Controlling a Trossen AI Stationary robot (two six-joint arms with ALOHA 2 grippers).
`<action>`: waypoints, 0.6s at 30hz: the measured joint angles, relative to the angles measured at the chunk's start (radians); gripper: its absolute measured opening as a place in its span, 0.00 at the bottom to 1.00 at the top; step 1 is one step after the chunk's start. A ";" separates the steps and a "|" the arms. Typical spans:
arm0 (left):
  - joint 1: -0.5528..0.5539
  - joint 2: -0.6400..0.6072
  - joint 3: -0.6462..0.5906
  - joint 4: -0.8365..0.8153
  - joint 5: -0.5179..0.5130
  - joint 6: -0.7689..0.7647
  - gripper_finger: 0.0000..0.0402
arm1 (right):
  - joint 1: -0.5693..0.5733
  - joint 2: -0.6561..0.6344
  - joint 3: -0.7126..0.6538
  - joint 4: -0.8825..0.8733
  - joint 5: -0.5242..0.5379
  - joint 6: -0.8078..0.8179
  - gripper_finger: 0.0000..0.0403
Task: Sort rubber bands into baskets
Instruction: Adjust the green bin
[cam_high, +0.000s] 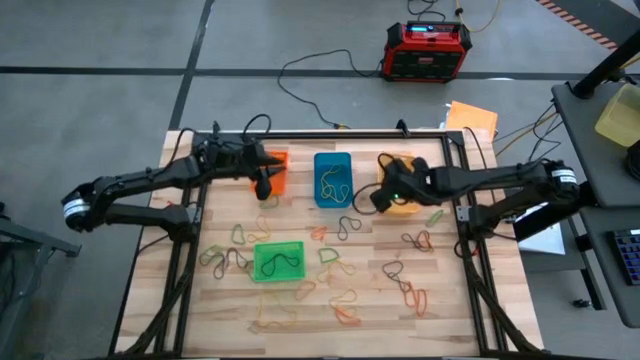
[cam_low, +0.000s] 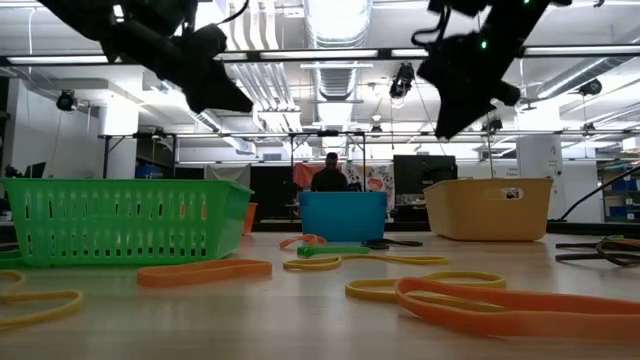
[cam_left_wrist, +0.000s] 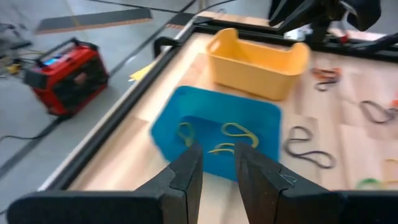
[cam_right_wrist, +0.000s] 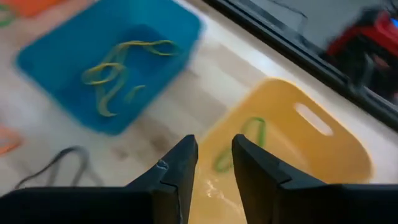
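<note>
Four baskets stand on the wooden table: orange (cam_high: 279, 160), blue (cam_high: 332, 178), yellow-orange (cam_high: 405, 203) and green (cam_high: 277, 260). Yellow rubber bands (cam_left_wrist: 231, 133) lie in the blue basket, a green band (cam_right_wrist: 244, 142) lies in the yellow-orange one, and dark bands (cam_high: 283, 263) lie in the green one. Several more bands (cam_high: 345, 228) are scattered on the tabletop. My left gripper (cam_high: 265, 188) hovers over the orange basket's right edge, open by a narrow gap and empty (cam_left_wrist: 219, 165). My right gripper (cam_high: 378, 198) hovers over the yellow-orange basket's left rim, open by a narrow gap and empty (cam_right_wrist: 214, 158).
A red-and-black box (cam_high: 427, 50) sits on the floor beyond the far edge, with black cables running to it. Black frame rails (cam_high: 460, 215) border the table. An orange sheet (cam_high: 472, 117) lies at the far right corner. A person (cam_low: 328, 172) stands in the room behind.
</note>
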 joint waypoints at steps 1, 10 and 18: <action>-0.016 0.000 0.000 0.000 0.000 -0.016 0.19 | 0.022 0.000 0.008 0.003 -0.001 -0.014 0.23; -0.224 0.000 0.000 0.004 -0.025 -0.149 0.19 | 0.190 0.000 0.037 0.002 -0.154 -0.114 0.18; -0.436 0.000 0.000 0.016 -0.245 -0.201 0.19 | 0.325 0.000 0.037 0.002 -0.351 -0.052 0.17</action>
